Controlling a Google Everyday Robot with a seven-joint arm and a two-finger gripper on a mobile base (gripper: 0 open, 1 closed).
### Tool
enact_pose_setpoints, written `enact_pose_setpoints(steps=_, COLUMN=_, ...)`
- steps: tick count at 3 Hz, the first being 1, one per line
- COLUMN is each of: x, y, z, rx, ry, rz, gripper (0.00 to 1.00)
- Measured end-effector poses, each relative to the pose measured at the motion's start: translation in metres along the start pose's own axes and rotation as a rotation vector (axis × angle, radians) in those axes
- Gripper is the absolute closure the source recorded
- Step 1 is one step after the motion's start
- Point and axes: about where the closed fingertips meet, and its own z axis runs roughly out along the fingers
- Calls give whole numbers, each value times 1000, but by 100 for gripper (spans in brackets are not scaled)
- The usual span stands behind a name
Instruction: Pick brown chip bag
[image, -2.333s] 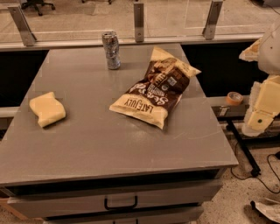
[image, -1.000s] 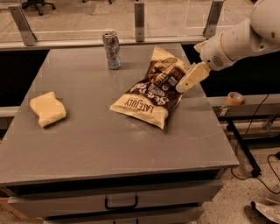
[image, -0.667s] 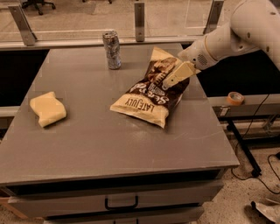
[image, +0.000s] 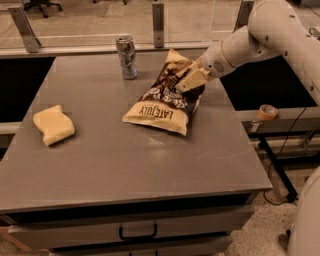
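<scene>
Sponge-like yellow block (image: 53, 124) is lying well left of the soda can (image: 127, 56). Just right of the can, the brown chip bag (image: 162, 102) is resting crumpled, slightly shifted. Farther right, the gripper (image: 192, 79) is swinging in onto the bag's upper end. Whether it is apart or clamped cannot be told, but grasping is probably under way.

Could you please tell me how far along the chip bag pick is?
Reach looks done: the end effector is at the far end of the brown chip bag. In hand: securing a grip. Left: lifting, since the bag lies on the table.
</scene>
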Motion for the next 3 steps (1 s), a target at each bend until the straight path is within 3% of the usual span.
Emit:
enact_pose_setpoints(steps=1, x=-31, y=7, z=-39, rx=45, ry=-121, rz=-71, gripper=88)
enact_pose_setpoints(steps=2, x=-50, y=30, z=-114, rx=99, ry=-270, rz=-159, gripper=100)
enact_pose_setpoints(steps=3, x=-51, y=30, z=-113, rx=97, ry=-270, rz=-159, gripper=100)
